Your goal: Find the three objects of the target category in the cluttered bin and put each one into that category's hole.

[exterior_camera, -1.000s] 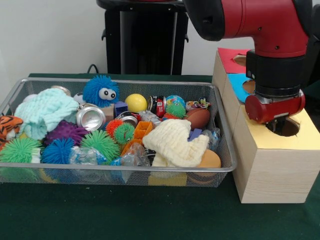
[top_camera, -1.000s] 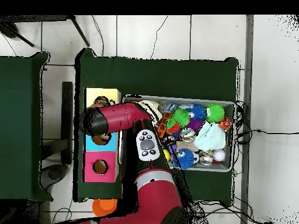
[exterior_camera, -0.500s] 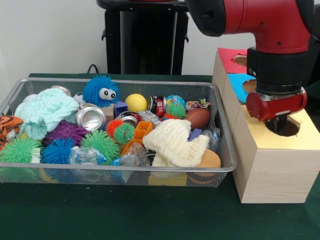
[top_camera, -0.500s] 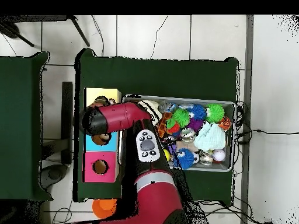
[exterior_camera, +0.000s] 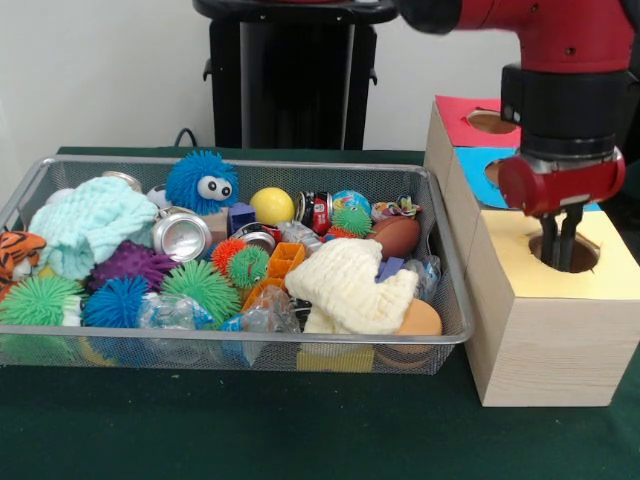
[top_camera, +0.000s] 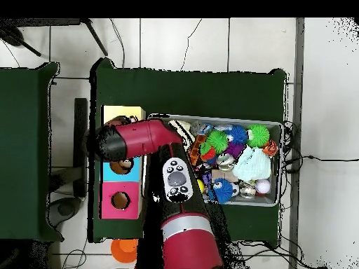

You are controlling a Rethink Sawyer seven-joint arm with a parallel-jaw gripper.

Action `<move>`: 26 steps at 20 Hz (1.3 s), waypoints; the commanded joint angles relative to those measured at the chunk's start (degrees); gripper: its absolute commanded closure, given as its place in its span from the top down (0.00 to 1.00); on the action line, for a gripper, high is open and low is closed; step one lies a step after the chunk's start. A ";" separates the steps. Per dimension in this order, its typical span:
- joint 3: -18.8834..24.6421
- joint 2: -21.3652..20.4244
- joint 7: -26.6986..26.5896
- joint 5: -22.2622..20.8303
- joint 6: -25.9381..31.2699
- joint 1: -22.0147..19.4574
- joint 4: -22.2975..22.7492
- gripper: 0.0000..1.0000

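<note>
Bin [exterior_camera: 440, 250] clutter waits while the gripper [exterior_camera: 559, 238] rises from the yellow hole [exterior_camera: 566, 252].
Fingers slightly parted and empty, lifted since a second ago: drop apparently done. Bin sits at nine o'clock of the box.

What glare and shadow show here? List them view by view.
Front view: even light, with a bright glare on the silver can and soft highlights on the red arm; the yellow hole is dark with shadow under the jaws. Overhead view: the arm covers that hole, so no shadow can be judged there.
</note>
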 commanded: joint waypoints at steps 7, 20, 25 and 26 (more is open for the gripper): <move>2.72 -10.17 0.21 2.44 18.76 -2.87 6.00 0.00; 6.25 -12.14 -10.21 -2.18 21.10 -10.68 12.22 0.00; 7.75 -10.99 -14.63 -5.40 23.95 -14.21 11.90 0.00; 8.06 -10.71 -15.94 -6.23 25.48 -14.87 11.40 0.00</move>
